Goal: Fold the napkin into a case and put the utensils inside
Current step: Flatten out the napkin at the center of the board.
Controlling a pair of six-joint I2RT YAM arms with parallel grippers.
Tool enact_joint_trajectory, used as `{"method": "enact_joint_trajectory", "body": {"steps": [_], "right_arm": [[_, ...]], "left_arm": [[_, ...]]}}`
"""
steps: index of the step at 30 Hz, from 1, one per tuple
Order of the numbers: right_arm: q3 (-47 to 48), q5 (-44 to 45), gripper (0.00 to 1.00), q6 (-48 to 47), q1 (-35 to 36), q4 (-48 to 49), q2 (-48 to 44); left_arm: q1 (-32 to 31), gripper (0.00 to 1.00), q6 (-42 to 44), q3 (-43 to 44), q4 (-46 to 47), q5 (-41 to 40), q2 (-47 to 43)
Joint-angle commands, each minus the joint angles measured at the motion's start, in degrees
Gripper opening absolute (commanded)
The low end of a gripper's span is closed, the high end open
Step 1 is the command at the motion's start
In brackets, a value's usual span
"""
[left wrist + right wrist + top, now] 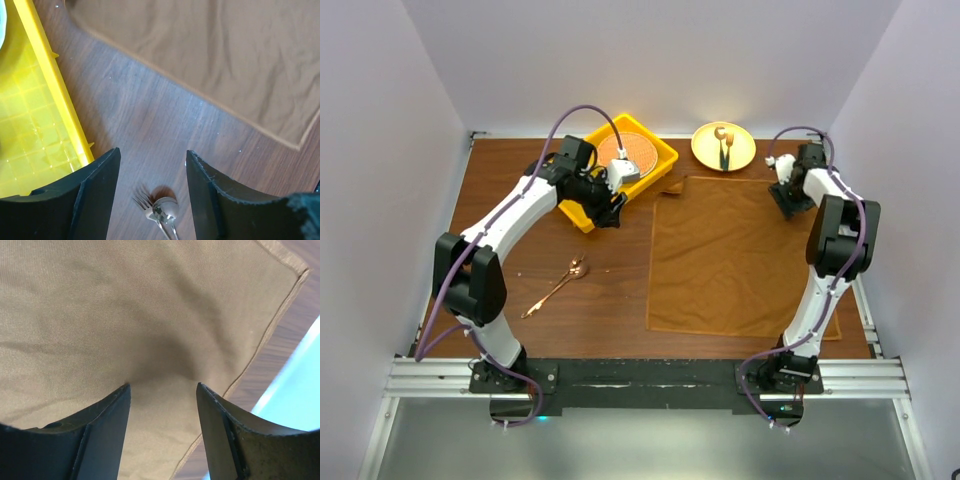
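The spoon (560, 283) lies diagonally on the table (610, 320), with its bowl end toward the left gripper (153, 152). That gripper stands partly open and empty, and the bowl sits between and behind its fingertips. The napkin (745, 255) lies flat; the right gripper (163, 386), fingers apart, straddles a slight pucker near its corner.

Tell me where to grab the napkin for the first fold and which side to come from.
Probably the far right corner of the napkin, pinched at the hem from above, coming in from the right edge. The cloth lies flat on the table, so only an edge or corner gives fingers something to close on, and the right tool hangs there, jaws apart.
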Motion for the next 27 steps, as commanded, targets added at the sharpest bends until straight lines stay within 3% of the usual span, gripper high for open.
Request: {"method": "enact_joint_trajectory", "body": {"steps": [1, 7, 12, 15, 18, 20, 23, 27], "right_arm": [[-1.55, 4.35, 0.63, -7.83, -3.12, 0.70, 1.82], [-0.33, -5.40, 0.69, -2.94, -3.56, -6.06, -6.16], [-4.09, -18.21, 0.62, 3.49, -1.46, -10.20, -13.73], [-9.88, -20.43, 0.57, 7.18, 2.32, -9.41, -18.21], [-15.68, -21.49, 0.56, 9.47, 6.28, -8.62, -22.00], [-18.33, -21.84, 0.54, 10.79, 7.78, -8.36, -23.49], [-22.91, -21.32, 0.53, 11.23, 7.87, -8.97, -25.95], [-29.40, -19.65, 0.45, 10.79, 7.78, -10.02, -29.91]], "left_arm": [[-0.26, 0.55, 2.30, -0.12, 1.19, 2.93, -0.56], [-6.06, 0.35, 3.28, -3.91, 7.07, 2.50, 0.66], [-7.82, 0.13, -1.89, -2.85, 14.95, 3.03, 5.31], [-9.92, 0.11, -4.36, -1.90, 23.04, -0.04, 7.51], [-12.21, 0.16, -6.82, 1.96, 29.11, -6.19, 11.72], [-13.18, 0.19, -9.10, 5.74, 30.37, -10.06, 15.15], [-13.44, 0.22, -13.06, 15.23, 28.53, -8.14, 25.15], [-14.32, 0.21, -21.05, 22.17, 32.47, -11.73, 31.86]]}}
